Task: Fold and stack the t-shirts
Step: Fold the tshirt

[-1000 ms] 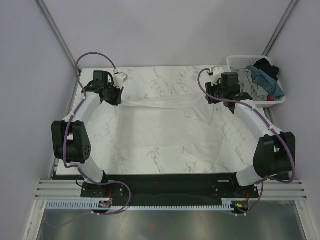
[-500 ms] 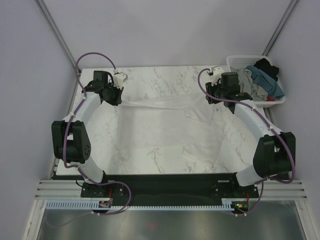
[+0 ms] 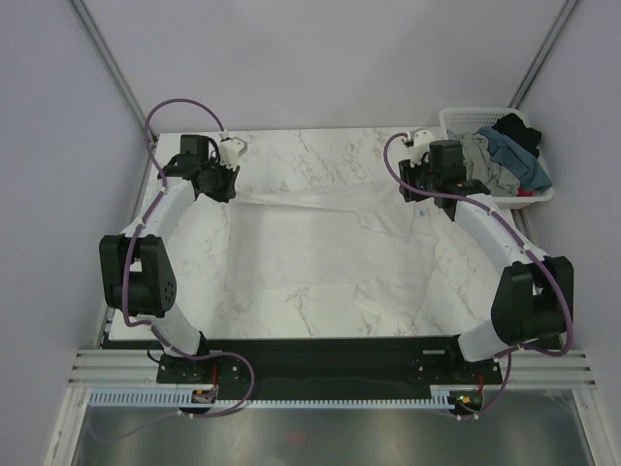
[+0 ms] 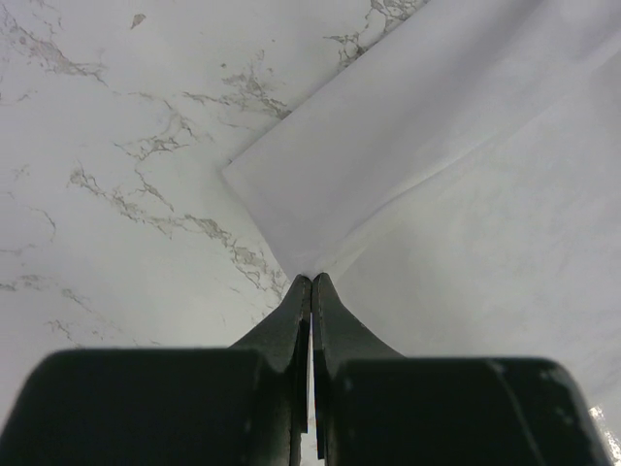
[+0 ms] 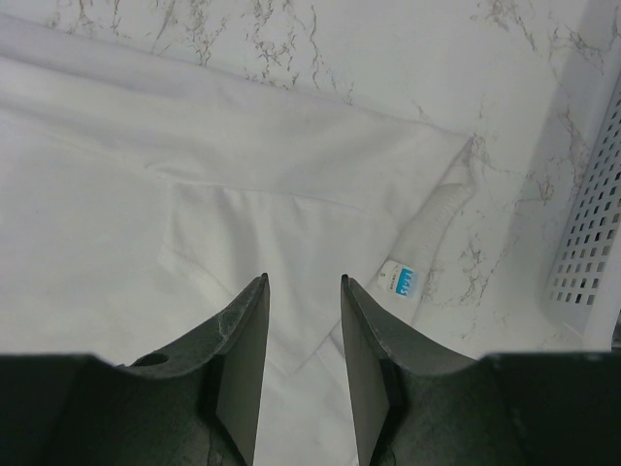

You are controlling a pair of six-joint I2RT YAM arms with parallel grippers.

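Observation:
A large white t-shirt (image 3: 320,243) lies spread flat on the marble table. My left gripper (image 3: 226,188) is at its far left corner and is shut on that corner. In the left wrist view the fingertips (image 4: 310,282) pinch the white fabric (image 4: 466,184), which fans out from them. My right gripper (image 3: 413,191) is open and empty well above the shirt's far right part. In the right wrist view its jaws (image 5: 302,282) stand apart over the white cloth (image 5: 146,184), next to the collar with a blue label (image 5: 400,280).
A white lattice basket (image 3: 468,115) stands at the far right corner of the table, holding grey (image 3: 485,167), teal-blue (image 3: 516,155) and black (image 3: 514,127) shirts. Its wall shows at the right edge of the right wrist view (image 5: 587,243). Bare marble (image 3: 320,155) lies beyond the shirt.
My left gripper has shifted very slightly toward the far left with the shirt corner still pinched. The right arm has not moved.

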